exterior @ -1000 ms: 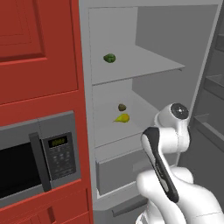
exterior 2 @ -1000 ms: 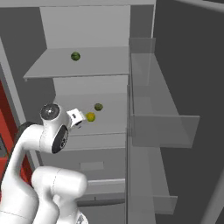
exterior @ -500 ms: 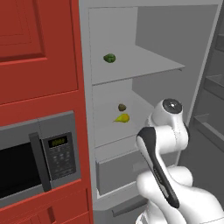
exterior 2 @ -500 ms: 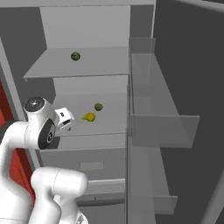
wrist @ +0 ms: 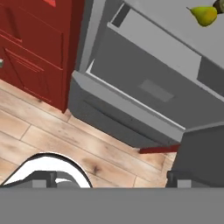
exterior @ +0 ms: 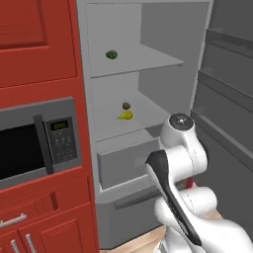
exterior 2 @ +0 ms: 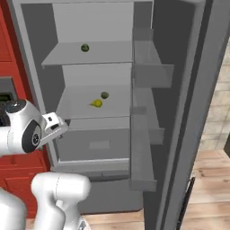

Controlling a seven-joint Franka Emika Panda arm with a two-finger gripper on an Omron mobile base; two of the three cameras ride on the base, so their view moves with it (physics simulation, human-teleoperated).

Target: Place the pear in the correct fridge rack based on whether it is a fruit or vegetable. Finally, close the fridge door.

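Fridge open, pear (exterior: 126, 115) lying on its side on the lower shelf (exterior: 148, 118), stem end pointing left in the left base view. Just behind it, nearly touching, a brownish-olive lump (exterior: 126, 105). On the upper shelf (exterior 2: 112, 53), well apart from both, a dark green round lump (exterior: 111, 55). Same three seen from the right base view: pear (exterior 2: 96, 103), brownish lump (exterior 2: 104, 95), green lump (exterior 2: 85, 47). In the hand view, pear (wrist: 203, 15) at the top right corner.

Fridge door (exterior 2: 188, 112) swung wide open at the right, grey bins (exterior 2: 150, 72) on its inner face. Below the lower shelf, a wide grey drawer (exterior: 123, 165) pulled slightly forward.

Gripper (exterior 2: 54, 126) low and left of the fridge opening in the right base view, out of the fridge and well apart from the pear; cannot tell whether fingers apart or together. Nothing seen held.

Left of the fridge, red cabinets (exterior: 34, 44) and a microwave (exterior: 29, 143) with a small green display, digits too small to read. No readable brand or label anywhere. Wooden floor (wrist: 57, 140) below.
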